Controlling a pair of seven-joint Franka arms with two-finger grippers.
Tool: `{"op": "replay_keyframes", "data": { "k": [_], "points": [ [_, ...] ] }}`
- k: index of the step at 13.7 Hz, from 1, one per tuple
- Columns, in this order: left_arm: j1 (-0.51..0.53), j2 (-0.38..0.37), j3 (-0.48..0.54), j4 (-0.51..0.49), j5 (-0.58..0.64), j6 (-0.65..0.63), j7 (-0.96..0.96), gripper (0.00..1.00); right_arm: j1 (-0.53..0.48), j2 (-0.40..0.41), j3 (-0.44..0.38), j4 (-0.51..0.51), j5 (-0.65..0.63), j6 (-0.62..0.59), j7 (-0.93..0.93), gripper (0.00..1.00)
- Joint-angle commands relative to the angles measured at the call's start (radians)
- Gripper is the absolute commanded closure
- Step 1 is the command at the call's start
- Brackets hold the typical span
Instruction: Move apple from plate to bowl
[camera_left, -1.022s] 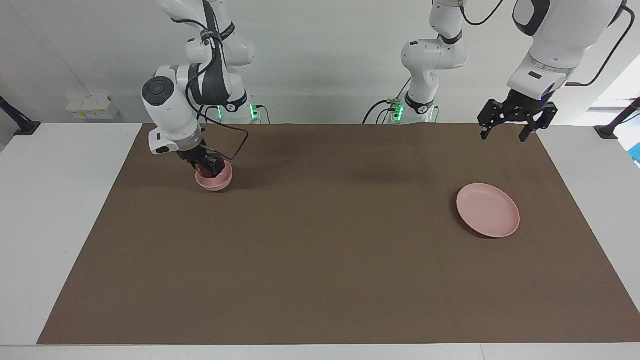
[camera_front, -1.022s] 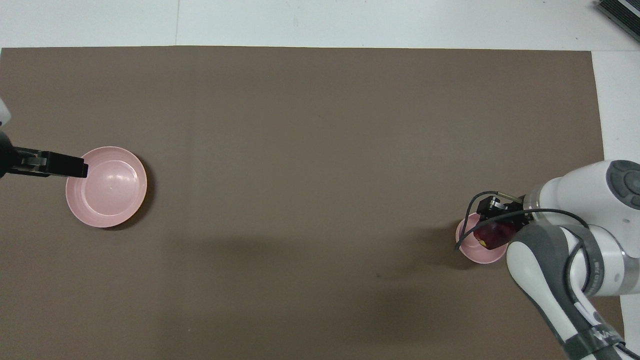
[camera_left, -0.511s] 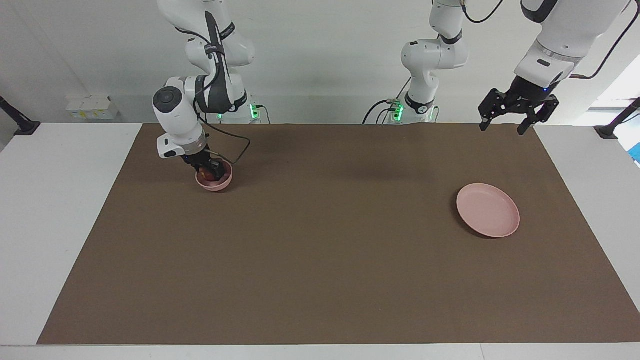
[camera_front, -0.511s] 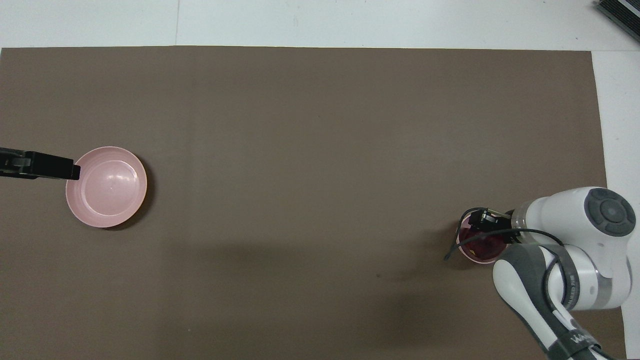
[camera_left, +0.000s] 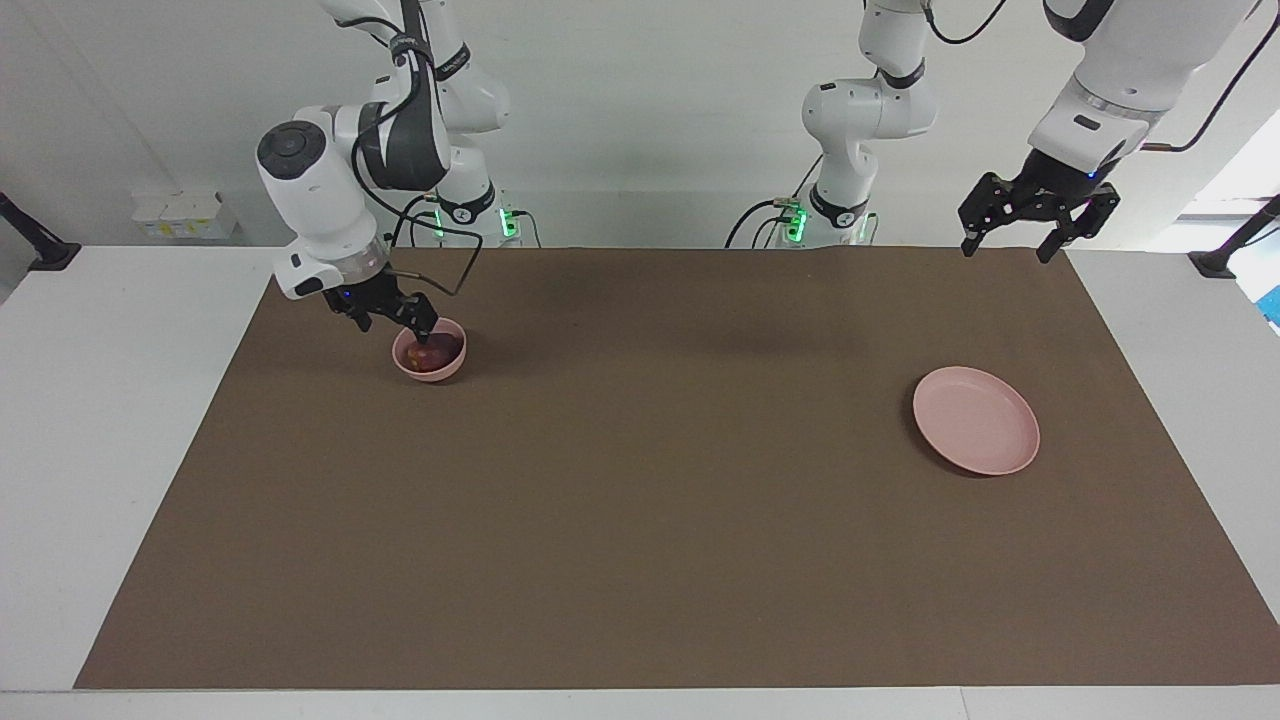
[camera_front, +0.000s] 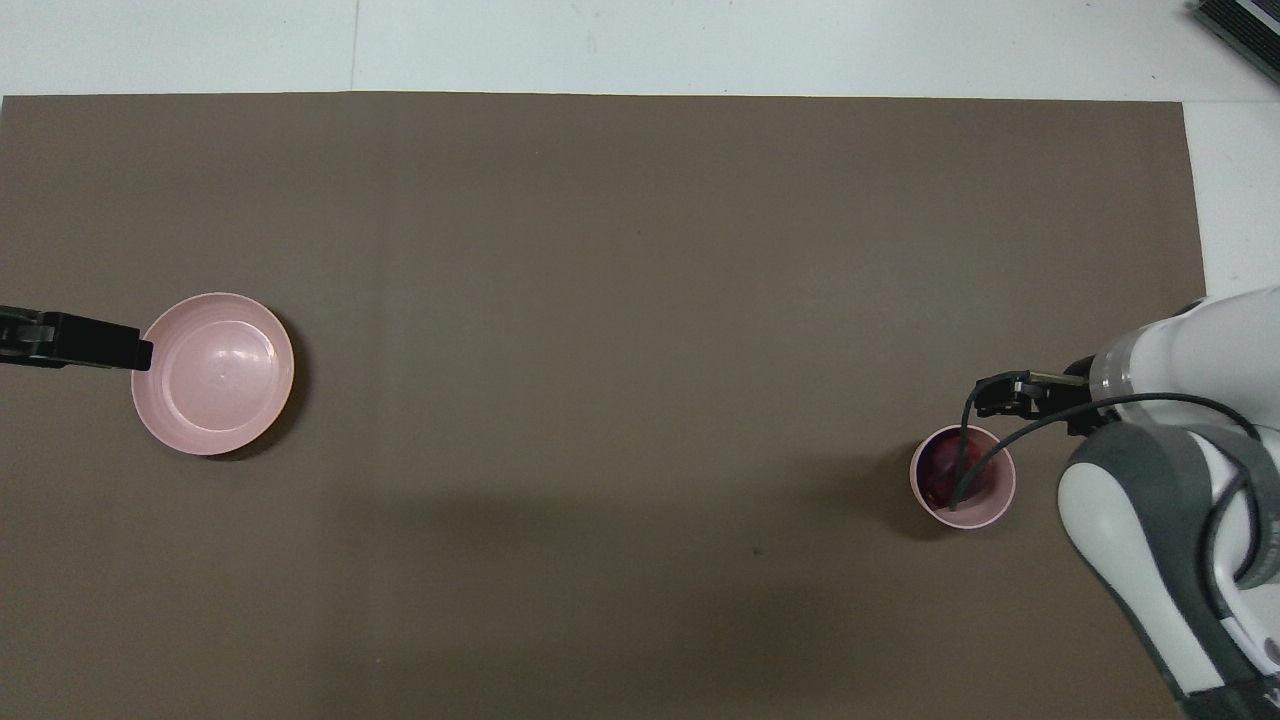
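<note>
Apple (camera_left: 428, 354) in bowl (camera_left: 430, 372); right end effector (camera_left: 393, 321) spread, cable (camera_front: 968, 450) perhaps touching rim.

My workplace: a white table (camera_left: 120, 420) under a plain white wall (camera_left: 650, 100).
A brown mat (camera_left: 650, 520) covers most of my table; daylight enters at one end.

Light: bright, even, from above.
Shadows: soft, faint on brown mat (camera_left: 640, 500); dark crescent beside plate (camera_front: 213, 373).
Focus: both views sharp.
</note>
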Motion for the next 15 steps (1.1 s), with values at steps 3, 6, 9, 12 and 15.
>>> {"op": "replay_keyframes", "data": {
  "k": [3,6,9,12,15],
  "points": [
    [0.007,-0.005,-0.003,0.013,0.016,-0.027,0.003,0.0,-0.018,0.077,0.004,0.276,-0.035,-0.155,-0.181,0.0],
    [0.007,-0.002,-0.003,0.019,0.016,-0.023,0.004,0.0,-0.017,0.083,0.002,0.385,-0.039,-0.235,-0.181,0.0],
    [0.004,-0.005,-0.008,0.035,0.016,-0.027,0.006,0.0,-0.021,0.084,0.001,0.52,-0.036,-0.399,-0.178,0.0],
    [0.004,-0.011,-0.008,0.03,0.014,-0.03,0.0,0.0,-0.024,0.083,0.002,0.545,-0.026,-0.454,-0.172,0.0],
    [0.008,-0.014,-0.002,0.029,0.016,-0.03,0.001,0.0,-0.015,0.074,0.008,0.545,-0.016,-0.464,-0.172,0.0]
  ]
}}
